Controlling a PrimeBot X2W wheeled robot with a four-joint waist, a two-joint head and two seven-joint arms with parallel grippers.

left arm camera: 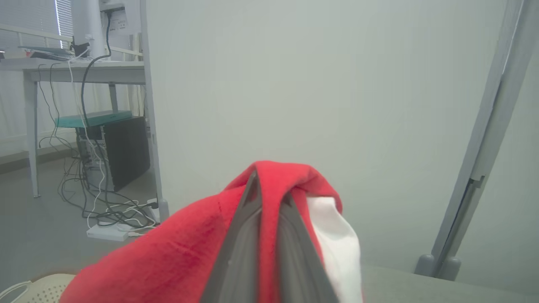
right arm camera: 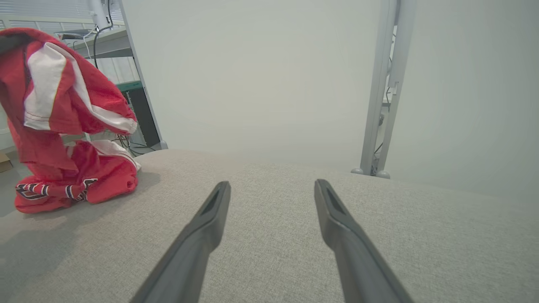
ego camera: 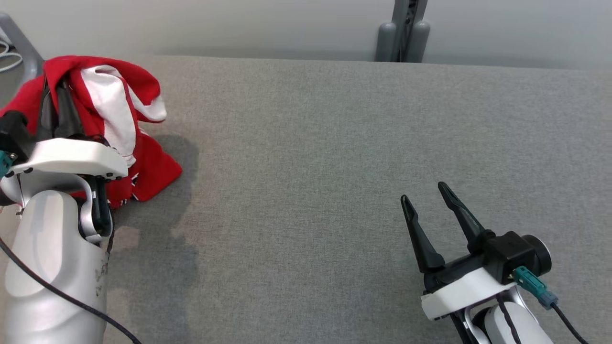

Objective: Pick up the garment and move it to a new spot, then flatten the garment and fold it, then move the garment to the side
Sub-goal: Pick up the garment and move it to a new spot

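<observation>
Head view: a crumpled red garment (ego camera: 153, 167) with white panels sits at the far-left edge of the grey fabric surface (ego camera: 334, 167). The left gripper (ego camera: 56, 91) pinches its top, and the right gripper (ego camera: 424, 192) stands spread.

Left wrist view: the fingers (left arm camera: 240, 252) clamp a red fold.

Right wrist view: the garment hangs roughly upright, its lower end resting on the surface. The dark-and-white lettering there is unreadable.

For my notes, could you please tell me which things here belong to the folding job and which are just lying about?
Job: red garment, left gripper shut on it, open right gripper, grey surface.
Lying about: desk, floor cables, grey post.
</observation>
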